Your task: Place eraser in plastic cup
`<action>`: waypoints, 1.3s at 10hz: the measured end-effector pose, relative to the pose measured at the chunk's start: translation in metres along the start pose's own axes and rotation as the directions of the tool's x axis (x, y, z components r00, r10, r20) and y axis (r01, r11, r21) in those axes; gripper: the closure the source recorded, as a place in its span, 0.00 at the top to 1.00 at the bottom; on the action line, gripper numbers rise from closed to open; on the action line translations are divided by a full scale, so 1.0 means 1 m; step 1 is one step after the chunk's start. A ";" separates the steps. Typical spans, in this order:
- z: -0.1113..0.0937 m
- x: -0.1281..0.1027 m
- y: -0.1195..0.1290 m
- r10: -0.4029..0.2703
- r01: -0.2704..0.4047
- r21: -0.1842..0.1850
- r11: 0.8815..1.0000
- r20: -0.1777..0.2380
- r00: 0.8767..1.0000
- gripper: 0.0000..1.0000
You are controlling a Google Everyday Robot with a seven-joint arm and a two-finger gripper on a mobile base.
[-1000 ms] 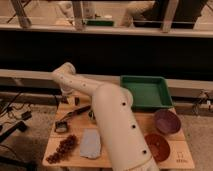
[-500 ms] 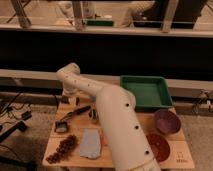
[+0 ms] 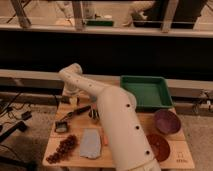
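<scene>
Camera view gives us the gripper (image 3: 74, 100) hanging low over the far left corner of the table (image 3: 176, 151), jaws spread wide, and we see it gripping nothing.

Things laid out on a wooden table (image 3: 180, 151).
A green tray (image 3: 145, 92) is set at the back right. A purple bowl (image 3: 166, 121) is seen in front of it, with a brown plate (image 3: 159, 146) nearer still. Grapes (image 3: 62, 149) are placed front left. A black-handled knife (image 3: 76, 112) and a small dark cup (image 3: 61, 127) are laid at the left.
</scene>
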 end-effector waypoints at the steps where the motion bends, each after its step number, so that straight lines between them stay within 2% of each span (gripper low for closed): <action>1: 0.001 -0.001 0.001 -0.004 0.004 -0.017 1.000 -0.002 1.000 0.80; 4: 0.003 -0.005 0.003 -0.017 0.017 -0.059 0.998 -0.002 1.000 0.80; 5: 0.006 -0.006 0.004 -0.023 0.023 -0.084 0.996 -0.001 1.000 0.80; 7: 0.008 -0.008 0.005 -0.026 0.026 -0.093 0.995 0.002 1.000 0.76; 13: 0.004 -0.005 0.003 -0.018 0.019 -0.071 0.997 0.008 1.000 0.20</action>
